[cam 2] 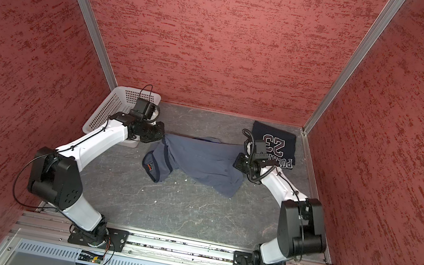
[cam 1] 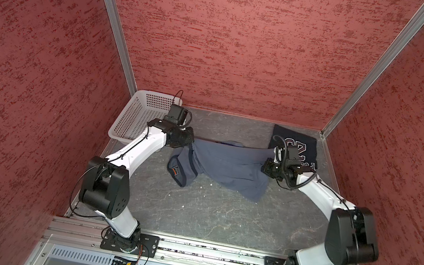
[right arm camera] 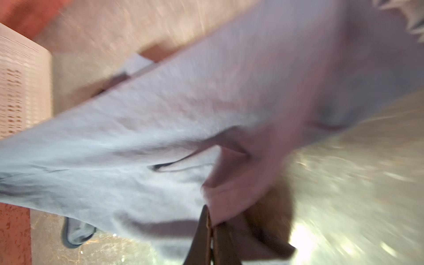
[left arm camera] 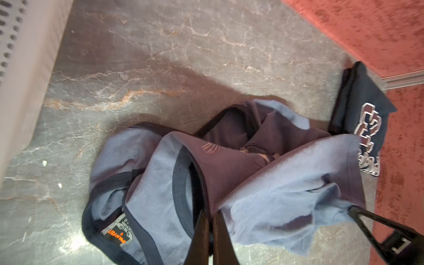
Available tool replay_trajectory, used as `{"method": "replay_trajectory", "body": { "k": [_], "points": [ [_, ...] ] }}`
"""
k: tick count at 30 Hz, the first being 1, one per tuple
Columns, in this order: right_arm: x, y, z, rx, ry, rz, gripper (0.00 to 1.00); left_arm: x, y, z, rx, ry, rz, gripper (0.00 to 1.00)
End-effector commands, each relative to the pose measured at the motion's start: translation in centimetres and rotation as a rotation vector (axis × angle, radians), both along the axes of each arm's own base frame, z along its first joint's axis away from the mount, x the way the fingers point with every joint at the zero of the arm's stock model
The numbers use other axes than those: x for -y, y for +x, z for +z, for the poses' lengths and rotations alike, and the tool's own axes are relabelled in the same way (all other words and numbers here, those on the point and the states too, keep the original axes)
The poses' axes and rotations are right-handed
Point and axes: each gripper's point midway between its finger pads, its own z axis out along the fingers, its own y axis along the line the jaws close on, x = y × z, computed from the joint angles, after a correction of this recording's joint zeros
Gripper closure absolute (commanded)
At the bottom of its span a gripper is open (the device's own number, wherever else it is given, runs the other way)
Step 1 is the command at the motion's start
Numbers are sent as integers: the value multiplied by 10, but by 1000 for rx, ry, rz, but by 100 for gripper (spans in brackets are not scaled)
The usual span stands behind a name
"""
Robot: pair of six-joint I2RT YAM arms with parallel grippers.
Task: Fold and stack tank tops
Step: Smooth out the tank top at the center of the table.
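In both top views the white perforated basket [cam 1: 143,115] sits left of centre, against the back wall. Just right of it, the left gripper [left arm camera: 210,213] is pressed together on an edge of the slate blue-grey tank top [cam 1: 229,162]. That edge runs taut across mid-frame to the right gripper [right arm camera: 210,220], which is likewise pinching the cloth. The rest sags onto the grey marbled table [cam 1: 205,211], with the labelled neckline bunched at the garment's lower left. The dark navy tank top [cam 1: 300,140] lies folded at upper right.

The step looks like spreading the blue-grey top. Keep both pinches level and the edge taut. Draw toward the frame's bottom so the neckline unrolls, staying clear of the folded navy top.
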Motion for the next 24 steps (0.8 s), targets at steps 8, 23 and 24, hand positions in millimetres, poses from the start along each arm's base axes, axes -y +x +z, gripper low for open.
{"method": "replay_trajectory", "body": {
  "k": [8, 23, 24],
  "points": [
    [58, -67, 218, 495, -124, -119, 100, -25, -55, 153, 403, -60, -21, 100],
    [89, -181, 371, 915, -117, -155, 100, -33, -187, 309, 845, -103, -192, 100],
    [92, -185, 375, 928, -117, -167, 100, -32, -195, 317, 875, -110, -207, 100]
  ]
}}
